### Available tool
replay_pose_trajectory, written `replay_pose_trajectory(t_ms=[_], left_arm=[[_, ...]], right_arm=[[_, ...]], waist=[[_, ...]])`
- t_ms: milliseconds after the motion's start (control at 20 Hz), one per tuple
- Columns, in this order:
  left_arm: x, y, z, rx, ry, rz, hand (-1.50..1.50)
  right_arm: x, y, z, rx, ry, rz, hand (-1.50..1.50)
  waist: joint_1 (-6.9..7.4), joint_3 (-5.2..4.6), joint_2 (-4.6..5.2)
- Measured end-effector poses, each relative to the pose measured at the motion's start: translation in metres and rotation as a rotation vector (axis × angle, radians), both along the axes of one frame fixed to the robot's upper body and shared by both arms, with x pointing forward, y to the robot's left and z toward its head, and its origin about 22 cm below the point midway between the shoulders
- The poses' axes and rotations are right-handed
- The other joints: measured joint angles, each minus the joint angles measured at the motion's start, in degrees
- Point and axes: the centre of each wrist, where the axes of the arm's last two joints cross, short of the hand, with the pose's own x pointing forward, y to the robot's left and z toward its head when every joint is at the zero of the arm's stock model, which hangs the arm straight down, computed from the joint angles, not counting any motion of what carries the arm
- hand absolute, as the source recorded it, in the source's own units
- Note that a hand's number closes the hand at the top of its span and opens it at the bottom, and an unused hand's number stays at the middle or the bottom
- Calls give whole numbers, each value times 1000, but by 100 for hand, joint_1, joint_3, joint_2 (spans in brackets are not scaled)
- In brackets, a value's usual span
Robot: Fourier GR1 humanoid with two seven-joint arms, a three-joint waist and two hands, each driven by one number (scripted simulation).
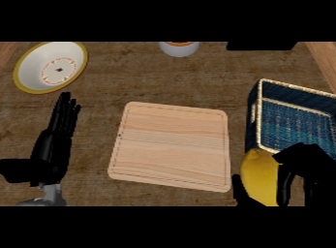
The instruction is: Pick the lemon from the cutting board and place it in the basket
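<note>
The yellow lemon (259,175) is in my right hand (310,169), whose black fingers and thumb curl round it at the lower right, just off the right edge of the bare wooden cutting board (172,145). The dark blue woven basket (299,121) with a tan rim stands right behind that hand, at the right edge. My left hand (56,138) rests open to the left of the board, fingers straight and pointing away.
A white plate (50,67) with a yellow rim lies at the back left. A white cup (179,48) with an orange top shows at the back edge, and a black object (260,45) sits at the back right.
</note>
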Motion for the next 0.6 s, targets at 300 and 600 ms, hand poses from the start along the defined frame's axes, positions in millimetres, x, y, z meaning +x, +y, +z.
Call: replay_pose_trajectory(t_ms=[300, 600], left_arm=[[-2, -4, -2, 0, 3, -7, 0], [-1, 6, -2, 2, 3, -9, 0]], right_arm=[[15, -36, -4, -41, 35, -119, 150], [26, -73, -11, -51, 85, -137, 150]], waist=[[13, 3, 5], [14, 5, 5]])
